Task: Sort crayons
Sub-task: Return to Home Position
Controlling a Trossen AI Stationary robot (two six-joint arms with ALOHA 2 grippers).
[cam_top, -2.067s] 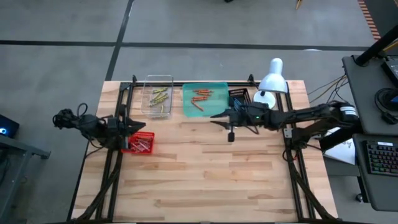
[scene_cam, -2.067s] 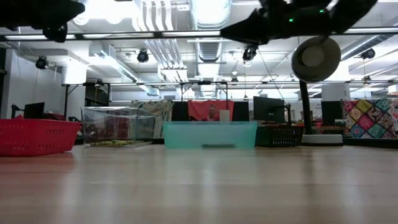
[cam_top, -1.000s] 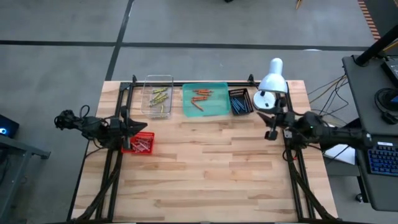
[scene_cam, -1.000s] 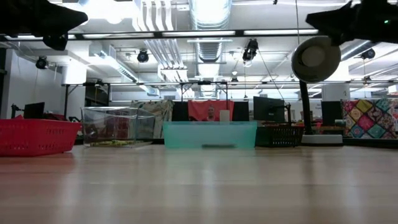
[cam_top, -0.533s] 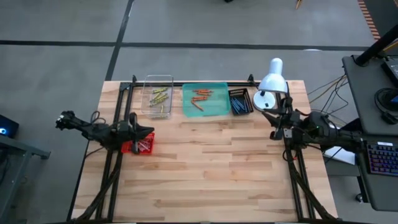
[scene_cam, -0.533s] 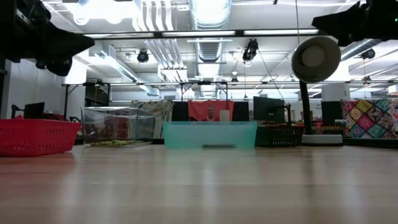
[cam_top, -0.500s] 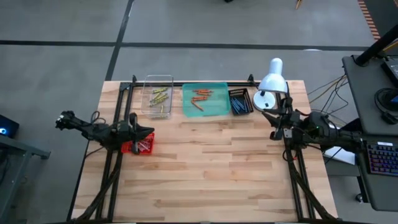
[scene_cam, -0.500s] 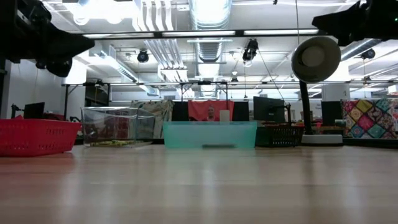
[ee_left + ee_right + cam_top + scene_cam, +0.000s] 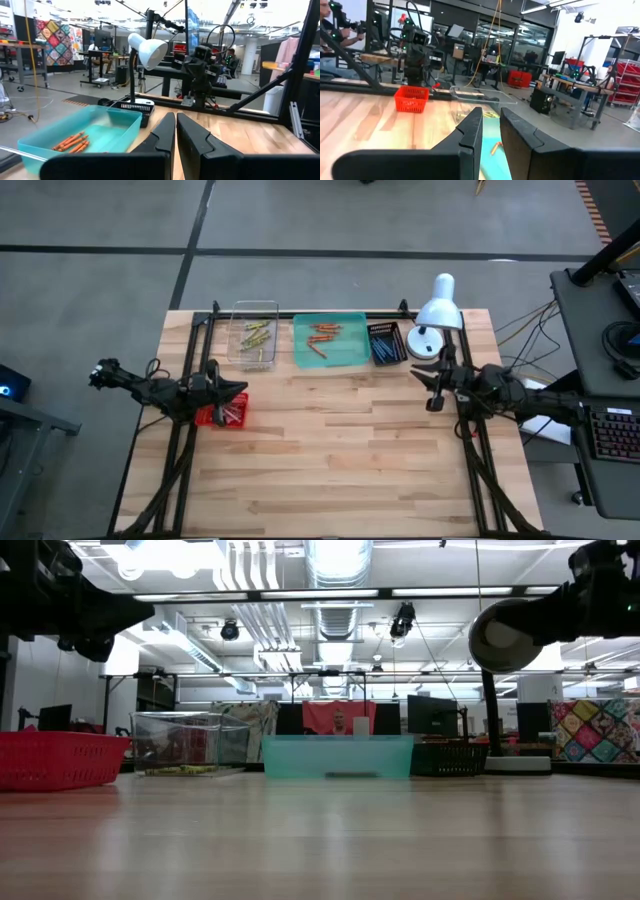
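High view: lamp near R fingers; crayons in teal tray

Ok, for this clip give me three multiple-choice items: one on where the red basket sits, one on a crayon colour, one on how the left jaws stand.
1. Where does the red basket sit?
A. At the table's left side, partly under the left gripper
B. At its right side
C. At its middle

2. What colour are the crayons in the teal tray?
A. Blue
B. Orange
C. Yellow-green

3. How do the left gripper's jaws stand?
A. Clamped on a crayon
B. Wide open
C. Shut, with nothing between them

Answers:
1 A: the high view shows it by the left rail, beneath that arm's tip.
2 B: the high and left wrist views both show orange sticks there.
3 C: the left wrist view shows the two jaws almost touching, with nothing held.
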